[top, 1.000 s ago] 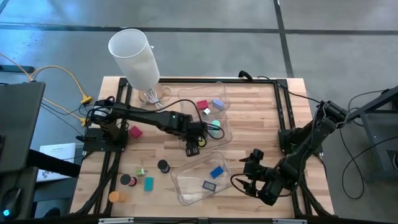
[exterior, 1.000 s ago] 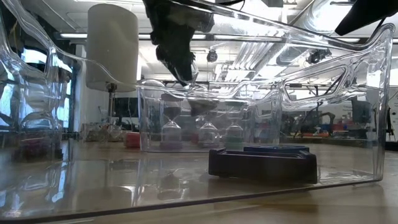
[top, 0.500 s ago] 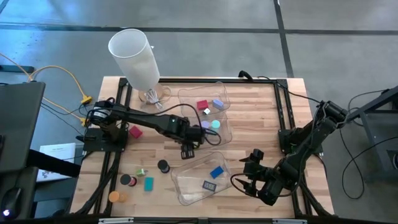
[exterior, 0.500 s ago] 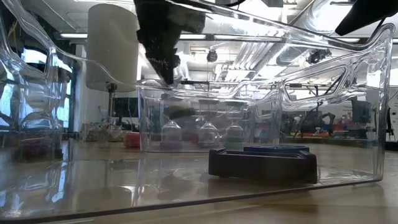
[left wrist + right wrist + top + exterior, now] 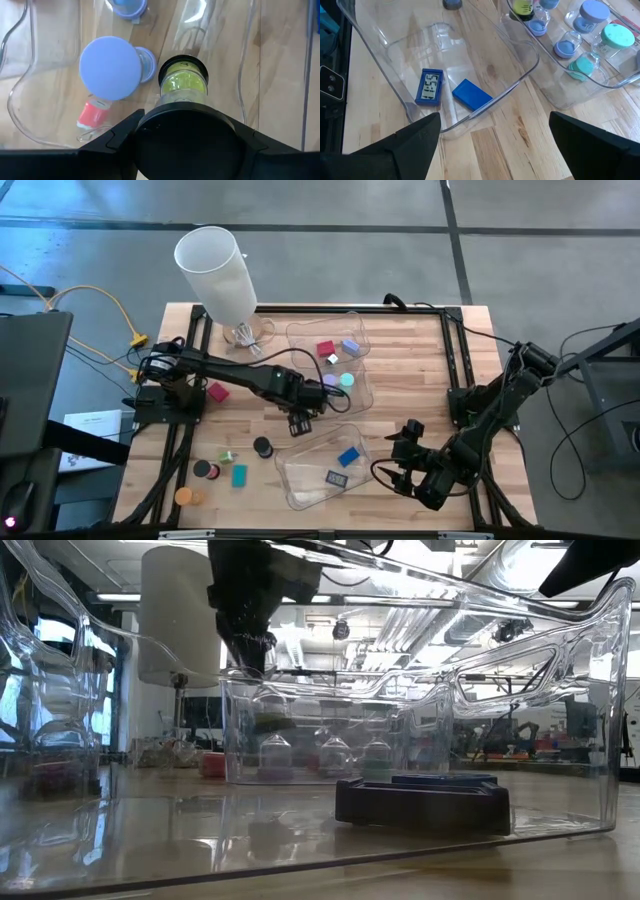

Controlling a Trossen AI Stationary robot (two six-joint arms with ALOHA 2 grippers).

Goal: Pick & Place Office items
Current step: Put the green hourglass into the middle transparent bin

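A sand timer with black caps and a yellow-green middle [image 5: 182, 82] hangs under my left gripper [image 5: 300, 423], which is shut on it by the near left corner of the far clear tray [image 5: 358, 395]. The low view shows that gripper [image 5: 250, 645] high above the table. The far tray holds lilac [image 5: 111, 67] and teal [image 5: 615, 35] timers and a red block [image 5: 325, 350]. The near clear tray [image 5: 300, 490] holds a blue rectangle [image 5: 472, 95] and a dark one [image 5: 429, 86]. My right gripper [image 5: 395, 463] stands open to the right of the near tray. My left gripper holds the timer by its upper end; the gripper's own body hides the place of contact in the left wrist view. The fingers come from above, pointing steeply down. The timer hangs upright below them, its lower black cap [image 5: 272, 722] clear of the table.
Loose on the table's near left lie a black cylinder [image 5: 263, 447], a teal rectangle [image 5: 239, 475], an orange cylinder [image 5: 185, 496] and a pink block [image 5: 217, 391]. A big white lamp shade [image 5: 215, 270] stands at the far left. Bare wood lies between the trays.
My left gripper has carried the timer a little toward the table's left edge, out from over the far tray's near side, and has tipped to point more steeply down. The timer stays lifted clear.
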